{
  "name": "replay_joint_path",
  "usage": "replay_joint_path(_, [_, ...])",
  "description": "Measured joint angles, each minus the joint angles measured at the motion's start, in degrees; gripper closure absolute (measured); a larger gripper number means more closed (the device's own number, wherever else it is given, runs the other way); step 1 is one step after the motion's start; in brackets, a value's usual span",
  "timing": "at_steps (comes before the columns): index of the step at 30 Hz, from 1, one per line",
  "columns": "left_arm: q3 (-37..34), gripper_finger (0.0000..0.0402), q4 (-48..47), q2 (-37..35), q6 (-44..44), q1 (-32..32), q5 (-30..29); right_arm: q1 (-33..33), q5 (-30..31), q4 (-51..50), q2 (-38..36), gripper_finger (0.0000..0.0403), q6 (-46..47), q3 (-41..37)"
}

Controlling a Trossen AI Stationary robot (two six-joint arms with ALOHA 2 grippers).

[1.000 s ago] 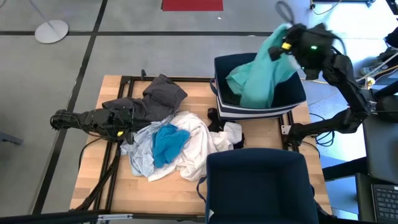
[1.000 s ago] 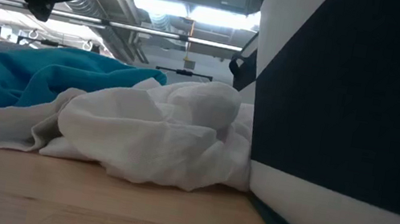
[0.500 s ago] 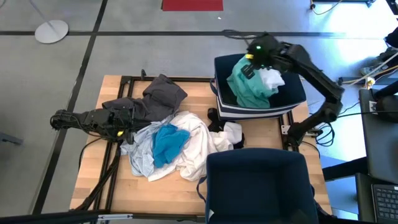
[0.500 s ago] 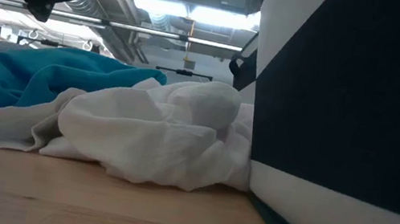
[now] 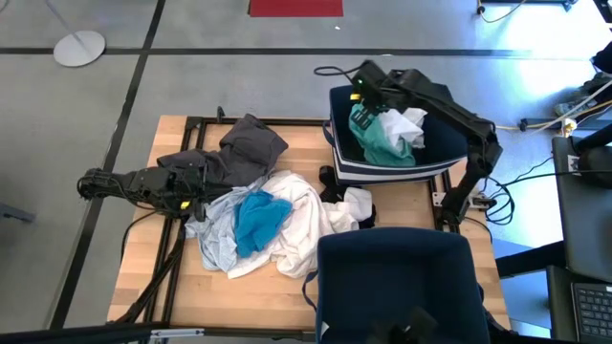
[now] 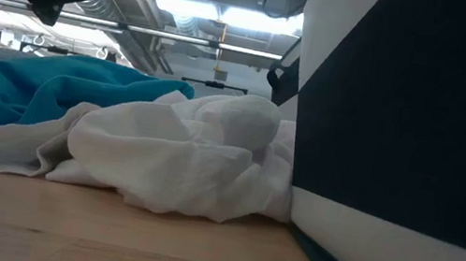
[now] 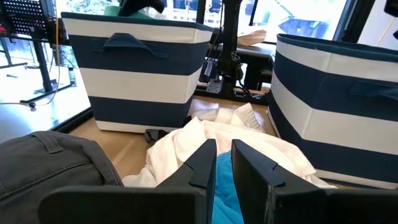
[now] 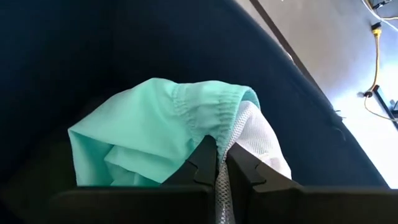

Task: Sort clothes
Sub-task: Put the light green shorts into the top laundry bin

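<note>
Near edge of table (image 5: 143,277): front bin (image 5: 397,287), navy w/ white stripe, at the near right corner; in low view its wall fills the right side. Beside it, mid-table, a loose pile: white garment (image 5: 301,229) spread widest, bright blue garment (image 5: 256,218) lying on top of it, pale grey-blue piece (image 5: 218,239) under the blue on the left. In low view the white folds touch the bin wall, blue behind them. Left gripper (image 7: 222,163) lies low at the pile's left edge, arm stretched along the table from the left; fingers pressed nearly together w/ only a thin slit, nothing between them, tips pointing over the white and blue cloth. Dark grey garment (image 5: 244,148) bunched just behind that arm, toward the far left of the table, partly below it. Far right: back bin (image 5: 449,143), same stripes, holding a turquoise garment (image 5: 378,139) w/ white mesh lining showing beside it. Right gripper (image 8: 221,163) reaches down into this bin from the far side; fingers pinched on the turquoise garment at its elastic hem, cloth bulging out past the tips, mesh running between them.
</note>
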Motion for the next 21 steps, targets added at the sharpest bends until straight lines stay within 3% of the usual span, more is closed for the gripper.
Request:
replay_joint_path(4, [0.0, 0.0361, -0.2, 0.0, 0.0, 0.0, 0.0, 0.0, -1.1, 0.0, 0.3, 0.0359, 0.0, 0.0])
replay_joint_path(9, [0.0, 0.0361, -0.4, 0.0, 0.0, 0.0, 0.0, 0.0, -6.4, -0.5, 0.3, 0.0287, 0.0, 0.0])
replay_joint_path(13, [0.0, 0.0361, -0.4, 0.0, 0.0, 0.0, 0.0, 0.1, -6.9, -0.7, 0.3, 0.0229, -0.2, 0.1])
replay_joint_path(21, [0.0, 0.0361, -0.4, 0.0, -0.3, 0.0, 0.0, 1.5, -7.1, -5.7, 0.3, 0.0166, 0.6, 11.0])
